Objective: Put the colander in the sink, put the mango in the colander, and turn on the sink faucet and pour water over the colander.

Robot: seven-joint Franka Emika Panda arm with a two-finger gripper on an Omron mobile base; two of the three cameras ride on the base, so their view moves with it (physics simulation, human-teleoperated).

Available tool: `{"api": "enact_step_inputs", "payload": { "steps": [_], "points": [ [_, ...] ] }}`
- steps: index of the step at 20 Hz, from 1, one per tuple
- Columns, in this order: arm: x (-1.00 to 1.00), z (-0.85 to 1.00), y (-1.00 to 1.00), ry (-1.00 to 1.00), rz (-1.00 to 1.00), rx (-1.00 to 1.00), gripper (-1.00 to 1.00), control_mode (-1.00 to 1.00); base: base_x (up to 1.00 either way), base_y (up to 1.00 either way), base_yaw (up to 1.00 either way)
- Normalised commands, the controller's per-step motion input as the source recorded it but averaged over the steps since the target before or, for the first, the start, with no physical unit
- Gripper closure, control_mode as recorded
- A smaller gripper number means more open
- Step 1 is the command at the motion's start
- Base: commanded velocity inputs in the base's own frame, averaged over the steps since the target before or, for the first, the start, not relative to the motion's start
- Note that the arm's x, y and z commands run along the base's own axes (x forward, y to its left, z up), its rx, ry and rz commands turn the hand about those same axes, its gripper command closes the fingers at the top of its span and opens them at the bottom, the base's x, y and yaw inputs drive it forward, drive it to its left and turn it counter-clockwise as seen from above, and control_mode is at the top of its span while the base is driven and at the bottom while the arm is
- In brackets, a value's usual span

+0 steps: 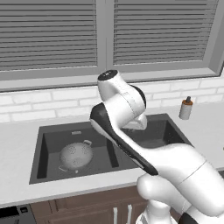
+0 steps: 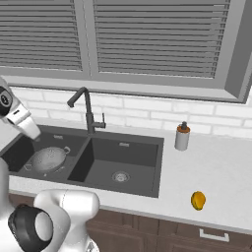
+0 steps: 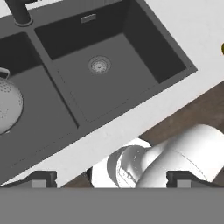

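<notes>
Sitting bowl-up in the left basin of the sink, the colander already has its place, so by my reading the coming move is a reach for the mango. That fruit lies on the pale counter well to the right of the sink, near the front edge and nearer the camera than the soap bottle. The gripper hangs above the sink's front rim, looking down on the right basin; only its two dark fingertips show at the bottom of the hand view, set well apart with nothing between them — so I read the hand as spread and empty.

From the hand the mango lies off to the right, past the right basin and across a stretch of bare counter; in the hand view only an orange sliver shows at the right edge. It is oval, so its long axis matters for the wrist angle. Open room surrounds it — the bottle stands well apart toward the wall — though the counter's front edge is close, and a nudge could roll the fruit off. The sink faucet rises behind the divider, clear of that path.
</notes>
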Motion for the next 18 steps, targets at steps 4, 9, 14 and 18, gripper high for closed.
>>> {"api": "enact_step_inputs", "payload": {
  "steps": [4, 9, 14, 18],
  "points": [
    [-0.70, 0.57, -1.00, 0.09, 0.14, 0.04, -1.00, -1.00, 0.00, 0.00, 0.00],
    [-0.69, 0.16, -1.00, 0.03, 0.18, 0.01, -1.00, -1.00, 0.00, 0.00, 0.00],
    [-0.40, 0.00, -1.00, 0.00, 0.22, 0.00, -1.00, -1.00, 0.00, 0.00, 0.00],
    [-0.01, -0.19, -1.00, 0.05, 0.22, 0.00, -1.00, -1.00, 0.00, 0.00, 0.00]
  ]
}}
